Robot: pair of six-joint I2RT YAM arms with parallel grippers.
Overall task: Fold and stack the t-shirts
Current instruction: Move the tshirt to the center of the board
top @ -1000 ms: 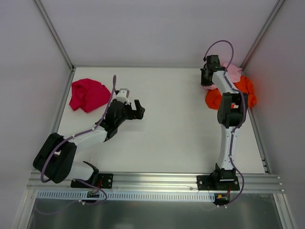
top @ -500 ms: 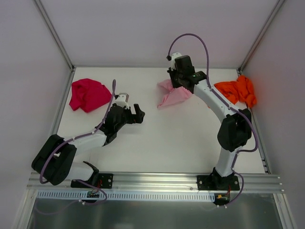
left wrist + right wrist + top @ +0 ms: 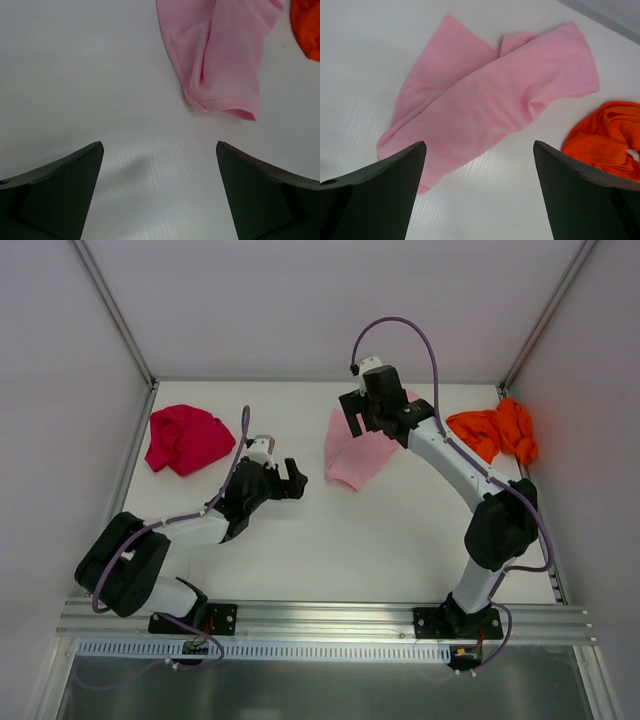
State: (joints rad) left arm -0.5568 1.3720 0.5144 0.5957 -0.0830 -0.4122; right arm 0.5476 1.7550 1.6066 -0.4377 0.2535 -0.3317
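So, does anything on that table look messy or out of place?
Nothing looks damaged, but none of the shirts is folded. The magenta t-shirt sits crumpled at the far left of the table, the orange t-shirt is bunched against the far right edge, and the pink t-shirt lies rumpled between them, apart from both.

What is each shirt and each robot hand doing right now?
pink t-shirt: lying loose, rumpled, unfolded, not held
magenta-red t-shirt: crumpled heap at the far left, untouched
orange t-shirt: crumpled heap at the far right, untouched
left gripper: open, empty
right gripper: open, empty, over the pink t-shirt
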